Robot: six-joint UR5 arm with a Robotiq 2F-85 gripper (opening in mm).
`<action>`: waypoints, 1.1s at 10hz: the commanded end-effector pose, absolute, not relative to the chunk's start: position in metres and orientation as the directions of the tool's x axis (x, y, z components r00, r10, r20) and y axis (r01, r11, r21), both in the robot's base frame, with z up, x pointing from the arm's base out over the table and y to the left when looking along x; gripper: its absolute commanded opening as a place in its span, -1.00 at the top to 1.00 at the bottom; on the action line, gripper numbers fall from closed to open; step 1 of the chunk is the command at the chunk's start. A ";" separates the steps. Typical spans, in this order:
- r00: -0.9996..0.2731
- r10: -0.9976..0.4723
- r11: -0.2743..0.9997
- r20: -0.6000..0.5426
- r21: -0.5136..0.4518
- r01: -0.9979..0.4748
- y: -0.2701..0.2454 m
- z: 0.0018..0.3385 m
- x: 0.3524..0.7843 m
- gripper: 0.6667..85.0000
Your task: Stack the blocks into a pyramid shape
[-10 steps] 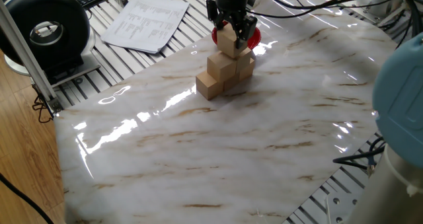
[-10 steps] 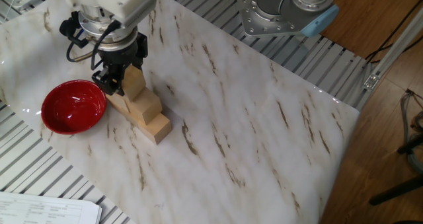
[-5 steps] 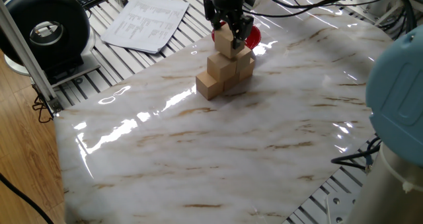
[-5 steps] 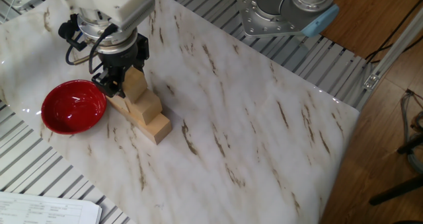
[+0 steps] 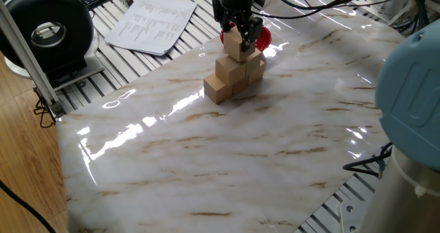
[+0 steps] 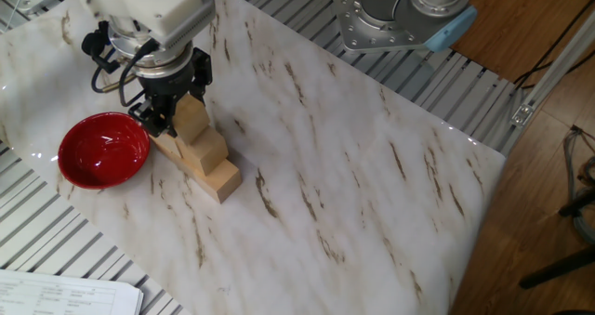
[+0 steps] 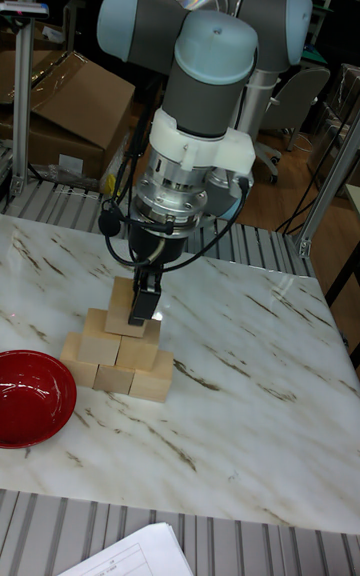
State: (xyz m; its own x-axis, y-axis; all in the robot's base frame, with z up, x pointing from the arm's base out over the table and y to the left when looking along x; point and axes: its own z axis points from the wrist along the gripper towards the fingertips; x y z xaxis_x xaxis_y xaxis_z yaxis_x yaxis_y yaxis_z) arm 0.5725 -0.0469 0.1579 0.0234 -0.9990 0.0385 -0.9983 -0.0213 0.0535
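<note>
**Six blocks stacked, top one clamped**

My tall view shows the blocks (image 7: 115, 346) as three, two, one; the side views hide some. The gripper (image 5: 240, 32) is clamped on the top block (image 6: 191, 116). One red bowl (image 6: 102, 150) sits beside them near the bench (image 6: 372, 194) edge; the rest lies open.

The six light-tan wooden cubes (image 7: 115, 346) stand stacked three, two, one on the marble-patterned tabletop (image 6: 372, 185). The round red bowl (image 6: 102, 150) sits just beside the stack's end. The black two-finger gripper (image 7: 140, 298) straddles the topmost cube.
</note>
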 end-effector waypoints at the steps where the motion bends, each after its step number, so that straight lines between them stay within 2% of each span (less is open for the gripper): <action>1: -0.018 -0.999 0.020 0.031 0.068 -0.998 -0.046 0.159 0.571 1.00; 11: -0.041 -0.999 0.042 0.024 0.049 -0.998 -0.043 0.164 0.577 1.00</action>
